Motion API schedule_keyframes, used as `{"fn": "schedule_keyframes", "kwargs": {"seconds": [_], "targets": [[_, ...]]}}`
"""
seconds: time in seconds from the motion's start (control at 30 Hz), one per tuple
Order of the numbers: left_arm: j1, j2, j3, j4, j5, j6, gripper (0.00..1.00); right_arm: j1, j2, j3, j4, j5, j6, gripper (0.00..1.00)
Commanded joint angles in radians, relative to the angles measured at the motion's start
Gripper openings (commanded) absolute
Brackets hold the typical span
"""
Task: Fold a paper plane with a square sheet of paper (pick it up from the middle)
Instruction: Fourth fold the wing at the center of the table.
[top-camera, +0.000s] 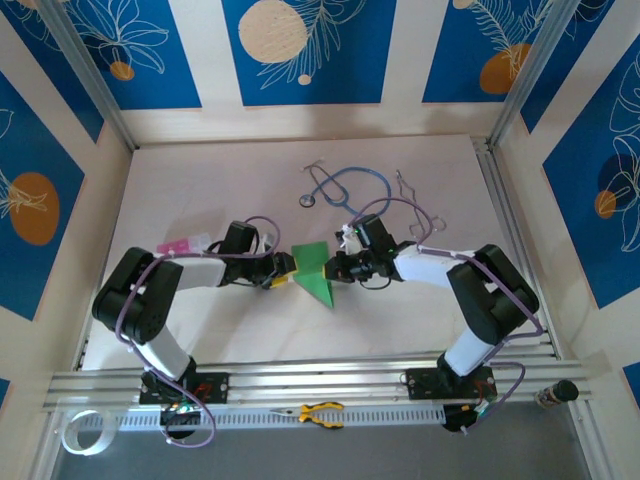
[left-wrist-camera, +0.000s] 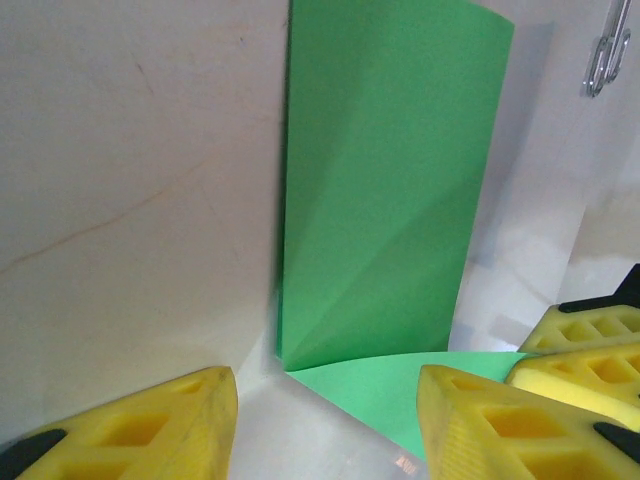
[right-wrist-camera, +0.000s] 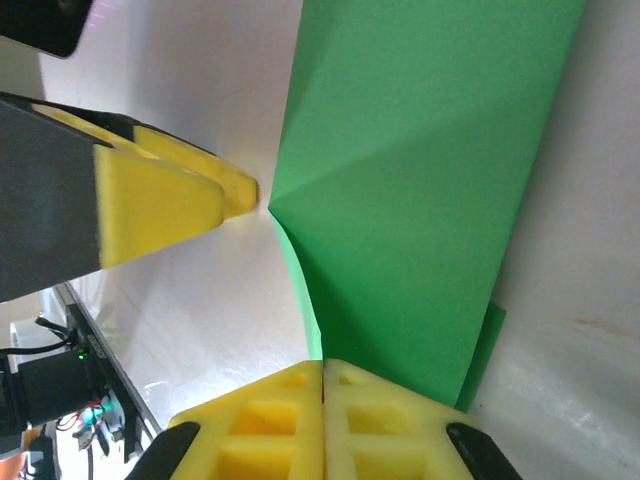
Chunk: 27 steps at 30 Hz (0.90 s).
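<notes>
**Item:** square sheet of paper (top-camera: 316, 268), bright green, partly folded. One flap stands and one lies flat at the centre of the table (top-camera: 220, 335), between the arms.

**Handling:** featherweight and limp; it probably creases readily and slides on the smooth top. Best taken along a folded edge.

**Right gripper** (right-wrist-camera: 322, 420): fingers pressed together, pinching the sheet's lower edge.

**Left gripper** (left-wrist-camera: 325, 420): jaws part open just left of the sheet, holding nothing.

**Surroundings:** blue stethoscope (top-camera: 306, 201) beyond, pink and white piece (top-camera: 183, 244) to the left, yellow-handled pliers (top-camera: 322, 412) by the rail. None of these obstructs, but the two grippers crowd each other.
</notes>
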Motion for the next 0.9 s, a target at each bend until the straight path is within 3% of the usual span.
{"fn": "schedule_keyframes", "kwargs": {"seconds": [0.0, 0.3, 0.87], "targets": [[0.003, 0.036, 0.028, 0.063, 0.025, -0.012, 0.51, -0.016, -0.032, -0.024, 0.053, -0.059, 0.021, 0.07], [0.003, 0.044, 0.033, 0.099, 0.042, -0.032, 0.5, -0.035, -0.043, -0.049, 0.095, -0.103, 0.035, 0.06], [0.003, 0.106, 0.045, 0.214, 0.085, -0.101, 0.4, -0.039, -0.044, -0.065, 0.111, -0.114, 0.04, 0.06]]}}
